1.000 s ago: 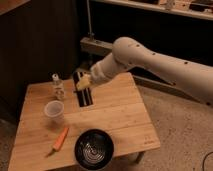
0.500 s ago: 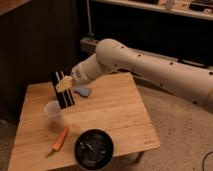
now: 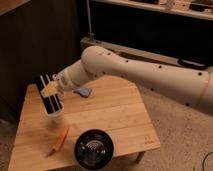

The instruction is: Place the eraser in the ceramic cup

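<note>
My gripper (image 3: 50,91) is over the left part of the wooden table (image 3: 115,120), shut on the eraser (image 3: 46,85). The eraser is a long black block with two pale lengthwise stripes, held nearly upright and tilted a little. Its lower end meets the rim of the ceramic cup (image 3: 56,117). Only the cup's pale lower part shows beneath the eraser. I cannot tell whether the eraser's end is inside the cup or just in front of it.
A small blue-grey lump (image 3: 83,91) lies behind the arm near the table's back. An orange stick-like tool (image 3: 60,140) lies at the front left. A black round pan (image 3: 94,148) sits at the front edge. Dark cabinets stand behind the table.
The arm has swung left with the eraser, from the back middle of the table to the cup. The eraser's lower end now reaches the cup's rim.
</note>
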You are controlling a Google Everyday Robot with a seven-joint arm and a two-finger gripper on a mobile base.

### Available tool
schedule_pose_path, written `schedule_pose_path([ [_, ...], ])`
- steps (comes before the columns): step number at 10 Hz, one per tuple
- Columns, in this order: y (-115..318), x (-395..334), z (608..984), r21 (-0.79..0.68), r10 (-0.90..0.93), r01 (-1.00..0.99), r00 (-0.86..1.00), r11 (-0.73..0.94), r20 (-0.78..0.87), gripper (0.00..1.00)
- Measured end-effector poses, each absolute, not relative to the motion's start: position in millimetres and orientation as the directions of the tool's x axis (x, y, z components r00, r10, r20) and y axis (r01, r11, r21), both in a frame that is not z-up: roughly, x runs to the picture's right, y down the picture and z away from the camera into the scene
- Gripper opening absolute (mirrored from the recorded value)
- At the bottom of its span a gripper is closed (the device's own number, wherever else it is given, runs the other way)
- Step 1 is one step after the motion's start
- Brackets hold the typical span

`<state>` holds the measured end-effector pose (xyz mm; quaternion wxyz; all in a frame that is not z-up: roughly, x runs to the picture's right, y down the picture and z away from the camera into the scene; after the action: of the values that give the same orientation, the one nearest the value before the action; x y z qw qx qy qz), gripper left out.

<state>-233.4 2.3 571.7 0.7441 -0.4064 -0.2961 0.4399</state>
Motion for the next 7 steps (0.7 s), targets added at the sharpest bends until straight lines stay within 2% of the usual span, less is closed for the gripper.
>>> schedule_pose_path([
  [7,6.5,-272.8,623.8,-0.847,0.876,-0.436,0.477,0.304,0.068,0.38],
])
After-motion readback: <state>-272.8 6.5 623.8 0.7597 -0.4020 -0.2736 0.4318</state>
